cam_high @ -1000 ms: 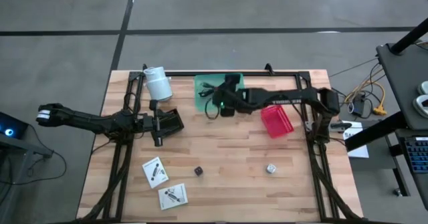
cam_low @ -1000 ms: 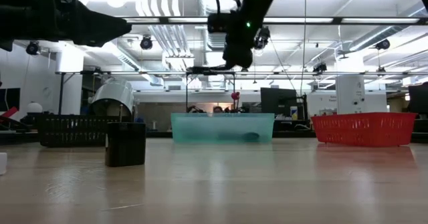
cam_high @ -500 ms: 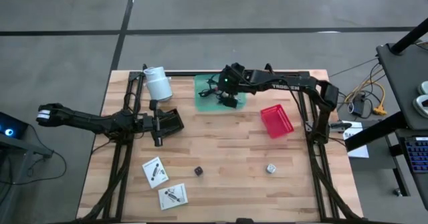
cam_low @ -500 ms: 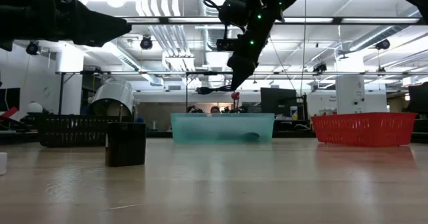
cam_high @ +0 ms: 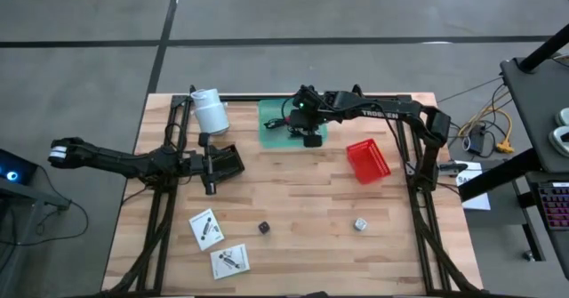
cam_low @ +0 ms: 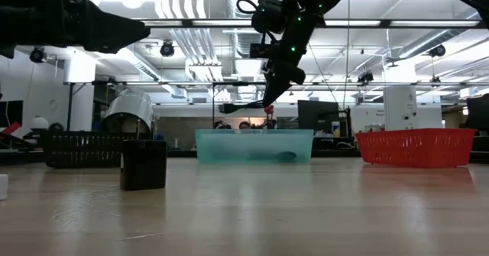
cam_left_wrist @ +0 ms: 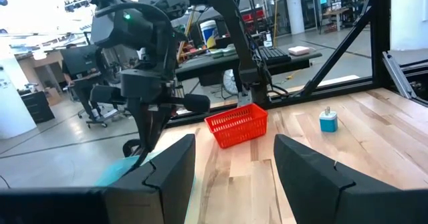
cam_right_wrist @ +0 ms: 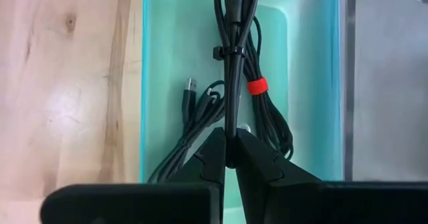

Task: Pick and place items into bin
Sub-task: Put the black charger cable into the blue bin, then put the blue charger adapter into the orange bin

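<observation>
My right gripper [cam_high: 308, 131] is above the green bin [cam_high: 276, 111] at the table's far edge, shut on a bundled thin black cable [cam_right_wrist: 234, 57] with a black tie [cam_right_wrist: 257, 85]. The low view shows the cable [cam_low: 246, 104] held above the bin's rim [cam_low: 254, 131]. My left gripper [cam_left_wrist: 234, 158] is open at the table's left side and touches nothing. Two white packets [cam_high: 206, 229] [cam_high: 230, 261], a dark cube [cam_high: 264, 228] and a pale cube [cam_high: 360, 224] lie flat on the near half of the table. My right gripper pinches the cable bundle [cam_right_wrist: 231, 127] between its two fingers, whose tips [cam_right_wrist: 215, 150] are closed round the strands. The fingers point down from above. The cable sticks out sideways from them, lifted clear over the bin's inside, with its plug ends [cam_right_wrist: 190, 85] loose.
A white roll [cam_high: 210, 111] stands at the far left. A black basket [cam_high: 229, 159] sits by my left gripper. A red basket [cam_high: 367, 160] lies right of the green bin. A dark frame [cam_high: 382, 98] runs round the table's edges. Bare wood shows in the middle [cam_high: 302, 191].
My right gripper, holding the cable throughout, has stayed above the bin, and has come down. The cable is now lower, closer to the bin's rim.
</observation>
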You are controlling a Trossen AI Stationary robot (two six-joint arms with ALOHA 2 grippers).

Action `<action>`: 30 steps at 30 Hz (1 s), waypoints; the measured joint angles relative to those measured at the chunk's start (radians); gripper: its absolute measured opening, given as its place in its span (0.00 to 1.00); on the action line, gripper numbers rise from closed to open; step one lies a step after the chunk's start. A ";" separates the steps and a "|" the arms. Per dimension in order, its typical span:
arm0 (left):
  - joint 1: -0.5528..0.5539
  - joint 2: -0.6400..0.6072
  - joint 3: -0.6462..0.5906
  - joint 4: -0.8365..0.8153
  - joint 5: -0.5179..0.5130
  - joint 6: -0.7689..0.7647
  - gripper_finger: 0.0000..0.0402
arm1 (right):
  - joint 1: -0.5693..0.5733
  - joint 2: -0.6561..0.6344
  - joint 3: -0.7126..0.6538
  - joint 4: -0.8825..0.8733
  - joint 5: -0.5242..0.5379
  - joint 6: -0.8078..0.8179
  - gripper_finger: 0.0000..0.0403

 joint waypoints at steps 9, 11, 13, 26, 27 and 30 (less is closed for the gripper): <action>0.000 0.000 0.000 0.000 0.000 0.000 0.47 | -0.001 0.000 0.000 0.014 0.001 -0.006 0.04; 0.000 0.000 0.000 0.000 0.000 0.000 0.47 | -0.001 0.000 0.000 0.014 0.001 -0.005 0.06; 0.000 0.000 0.000 0.000 0.000 0.000 0.47 | -0.001 0.000 0.000 0.014 0.001 -0.005 0.09; 0.000 0.000 0.000 0.000 0.000 0.000 0.47 | 0.003 -0.001 0.002 -0.001 0.002 0.112 0.29; 0.000 0.000 0.000 0.000 0.000 0.000 0.47 | 0.006 -0.002 0.003 -0.008 0.001 0.137 0.30; 0.000 0.000 0.000 0.000 0.000 0.000 0.47 | 0.024 -0.007 0.016 -0.075 0.001 0.177 0.33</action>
